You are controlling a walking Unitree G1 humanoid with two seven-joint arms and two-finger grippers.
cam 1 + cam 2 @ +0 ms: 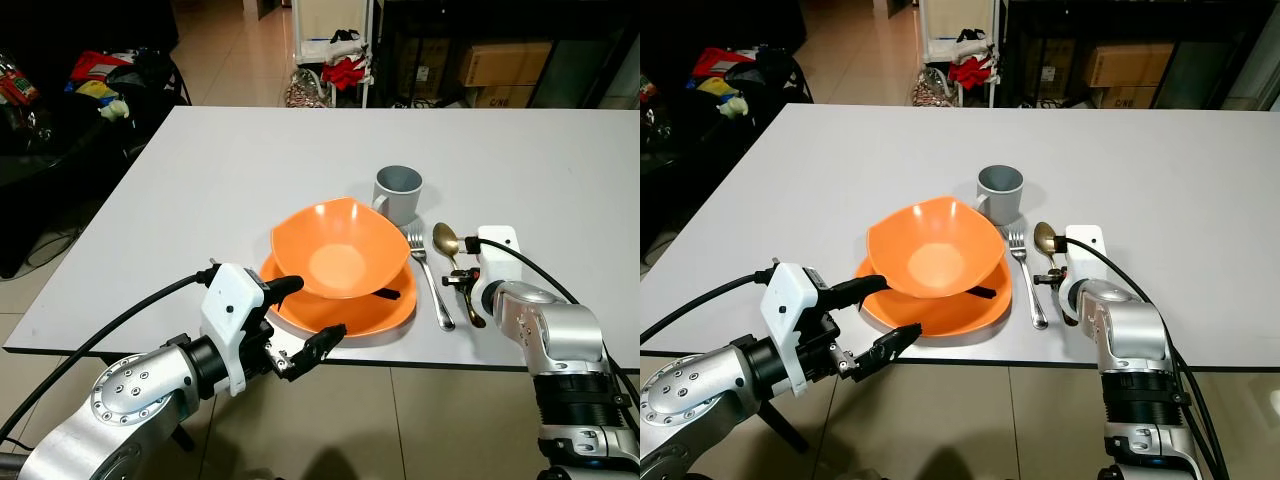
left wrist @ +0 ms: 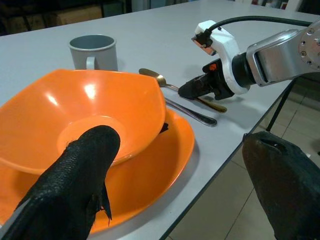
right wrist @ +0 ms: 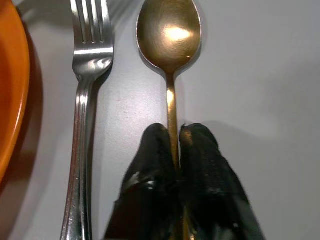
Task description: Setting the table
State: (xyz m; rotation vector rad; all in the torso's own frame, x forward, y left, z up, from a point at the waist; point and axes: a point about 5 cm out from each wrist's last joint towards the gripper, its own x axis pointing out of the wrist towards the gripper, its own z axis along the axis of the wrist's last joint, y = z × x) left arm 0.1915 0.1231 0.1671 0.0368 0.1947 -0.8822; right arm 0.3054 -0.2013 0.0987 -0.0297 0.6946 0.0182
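An orange bowl (image 1: 340, 250) sits on an orange plate (image 1: 385, 312) near the front edge of the white table (image 1: 220, 170). Behind them stands a grey mug (image 1: 398, 192). A silver fork (image 1: 430, 275) lies just right of the plate, and a gold spoon (image 1: 445, 240) lies beside it. My right gripper (image 3: 170, 134) is shut on the spoon's handle, low on the table. My left gripper (image 1: 318, 308) is open at the table's front edge, one finger over the plate's near rim and the other out past the edge. A small dark piece (image 2: 163, 127) peeks out under the bowl.
Dark furniture with colourful clutter (image 1: 95, 85) stands to the left of the table. A white rack with red cloth (image 1: 345, 60) and cardboard boxes (image 1: 500, 65) are beyond the far edge. Tiled floor (image 1: 400, 420) lies below the front edge.
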